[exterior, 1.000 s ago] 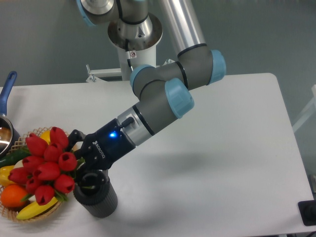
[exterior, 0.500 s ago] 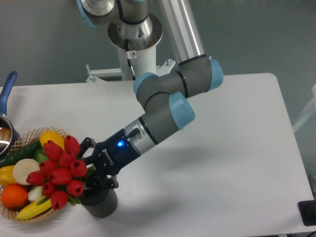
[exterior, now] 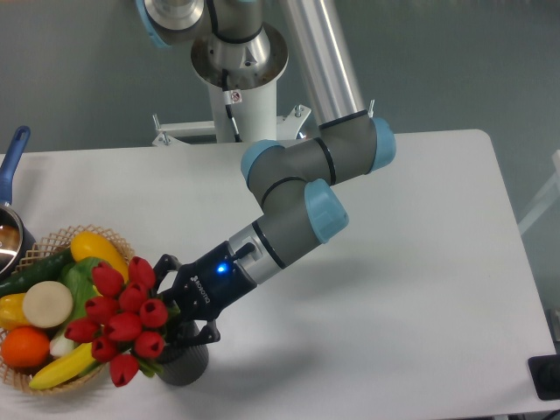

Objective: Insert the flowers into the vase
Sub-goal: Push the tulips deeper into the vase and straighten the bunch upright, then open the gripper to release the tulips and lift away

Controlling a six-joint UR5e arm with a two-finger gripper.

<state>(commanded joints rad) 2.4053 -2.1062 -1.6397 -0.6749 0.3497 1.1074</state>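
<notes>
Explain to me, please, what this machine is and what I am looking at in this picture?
This is a jointed robot arm, filmed by one fixed camera that looks down on a white table. At its tip is a two-finger pincer, shut on a bunch of red flowers. The bunch leans left over a dark vase at the front edge. Whether the stems are inside it is hidden. To the left sits a wicker basket of fruit and vegetables, with a pot behind.

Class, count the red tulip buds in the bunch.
About 10, clustered in the flowers beside the wicker basket, above the vase; others may be hidden behind.
</notes>
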